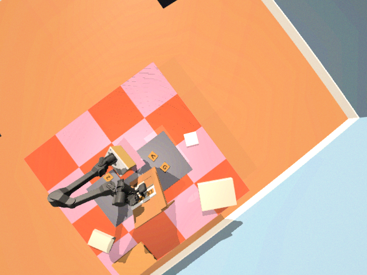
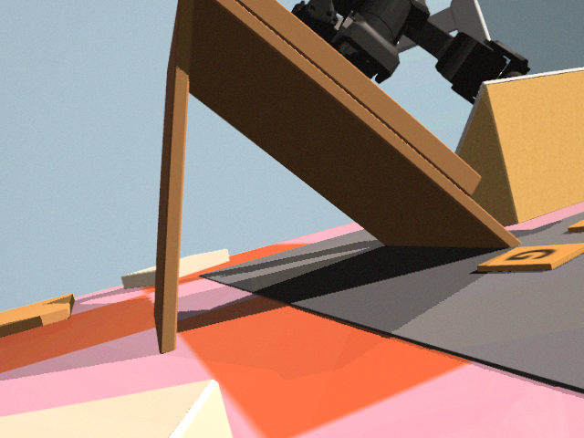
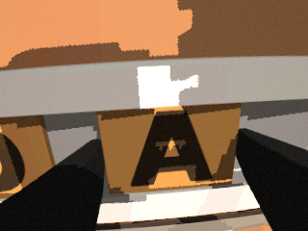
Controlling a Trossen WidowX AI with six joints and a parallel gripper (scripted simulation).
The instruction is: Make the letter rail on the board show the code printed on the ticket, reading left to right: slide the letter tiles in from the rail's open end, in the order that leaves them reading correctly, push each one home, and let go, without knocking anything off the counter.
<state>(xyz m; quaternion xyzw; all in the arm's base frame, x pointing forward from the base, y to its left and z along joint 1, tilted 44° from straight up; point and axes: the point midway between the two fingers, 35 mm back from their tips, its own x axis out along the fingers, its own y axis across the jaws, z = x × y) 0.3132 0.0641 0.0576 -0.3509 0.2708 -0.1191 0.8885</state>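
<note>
My gripper point(image 1: 140, 194) point(image 3: 170, 143) is shut on the A tile point(image 3: 221, 144), which sits upright-reading between the rail's lips. The rail point(image 3: 72, 91) runs across the tilted wooden board point(image 1: 148, 214) point(image 2: 283, 141). A tile that looks like D point(image 1: 150, 192) point(image 3: 36, 140) sits in the rail left of A in the wrist view, with a gap where one finger stands. The V tile point(image 1: 152, 156), G tile point(image 1: 164, 167) point(image 2: 527, 256) and a Z or 2 tile point(image 1: 108, 177) lie off the board. The ticket's print is not readable; a wedge-shaped stand point(image 1: 125, 156) point(image 2: 542, 141) stands beside the arm.
Grey mats point(image 1: 178, 165) point(image 2: 448, 320) lie under and beside the board. A white block point(image 1: 191, 138), a large cream block point(image 1: 217, 193) point(image 2: 118, 410), a smaller cream block point(image 1: 101, 240) and an orange block point(image 1: 136, 257) lie around. The board's rear leg point(image 2: 171, 212) reaches down behind it.
</note>
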